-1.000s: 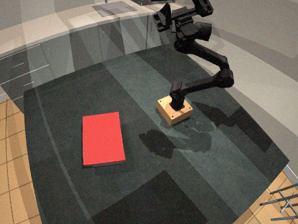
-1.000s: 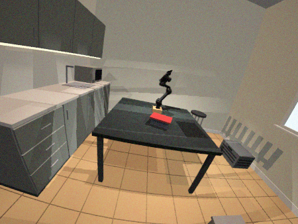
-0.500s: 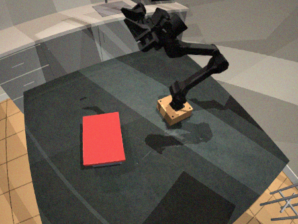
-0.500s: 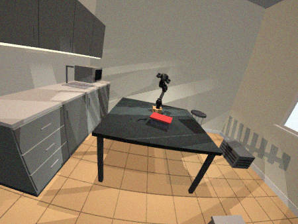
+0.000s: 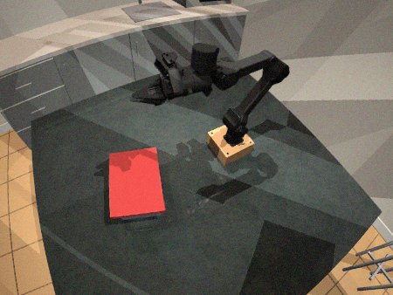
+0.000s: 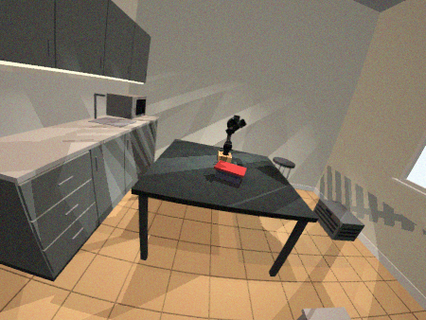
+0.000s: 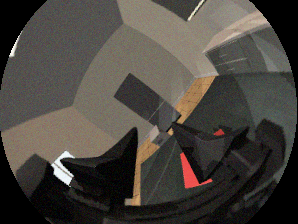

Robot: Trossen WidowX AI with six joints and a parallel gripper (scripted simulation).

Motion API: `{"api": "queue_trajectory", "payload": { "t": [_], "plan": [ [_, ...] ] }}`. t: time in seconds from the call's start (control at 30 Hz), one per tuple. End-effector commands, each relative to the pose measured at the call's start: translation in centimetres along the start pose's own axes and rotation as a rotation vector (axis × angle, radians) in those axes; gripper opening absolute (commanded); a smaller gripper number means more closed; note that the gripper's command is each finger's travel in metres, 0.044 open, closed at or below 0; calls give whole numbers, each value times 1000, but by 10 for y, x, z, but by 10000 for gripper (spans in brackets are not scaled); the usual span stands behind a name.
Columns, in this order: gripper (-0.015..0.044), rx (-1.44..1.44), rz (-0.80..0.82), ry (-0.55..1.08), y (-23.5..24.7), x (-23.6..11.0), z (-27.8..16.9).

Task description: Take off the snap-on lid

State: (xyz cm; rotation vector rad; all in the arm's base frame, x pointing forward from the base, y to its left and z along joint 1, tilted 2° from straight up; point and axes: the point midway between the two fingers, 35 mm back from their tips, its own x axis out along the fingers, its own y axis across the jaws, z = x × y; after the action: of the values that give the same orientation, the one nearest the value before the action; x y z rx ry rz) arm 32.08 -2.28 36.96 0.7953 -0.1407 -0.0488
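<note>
The red snap-on lid (image 5: 135, 183) (image 6: 230, 168) sits on the dark storage box (image 5: 140, 216) (image 6: 226, 178) on the left part of the table; only a thin strip of the box shows under it. In the wrist view a piece of the lid (image 7: 190, 172) shows between the fingers, far off. My gripper (image 5: 141, 95) (image 6: 235, 124) (image 7: 154, 127) is partly open and empty. It hangs in the air near the table's far edge, well away from the lid, with its fingers pointing left.
The arm stands on a wooden block (image 5: 236, 153) near the middle of the dark table (image 5: 284, 196) (image 6: 189, 185). A counter with cabinets (image 5: 39, 87) (image 6: 57, 189) and a microwave (image 6: 125, 105) runs along the far side. A stool (image 6: 284, 162) stands behind the table.
</note>
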Motion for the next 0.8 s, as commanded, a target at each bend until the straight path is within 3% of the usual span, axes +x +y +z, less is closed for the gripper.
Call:
{"api": "queue_trajectory", "payload": {
  "t": [0.0,0.27,0.43,0.77],
  "plan": [
    [235,352,-238,135,-34,-1,-67],
    [235,657,-563,165,-68,-27,-137],
    [235,804,-799,65,-94,-64,-178],
    [235,817,-824,44,-97,-69,-182]
  ]
}}
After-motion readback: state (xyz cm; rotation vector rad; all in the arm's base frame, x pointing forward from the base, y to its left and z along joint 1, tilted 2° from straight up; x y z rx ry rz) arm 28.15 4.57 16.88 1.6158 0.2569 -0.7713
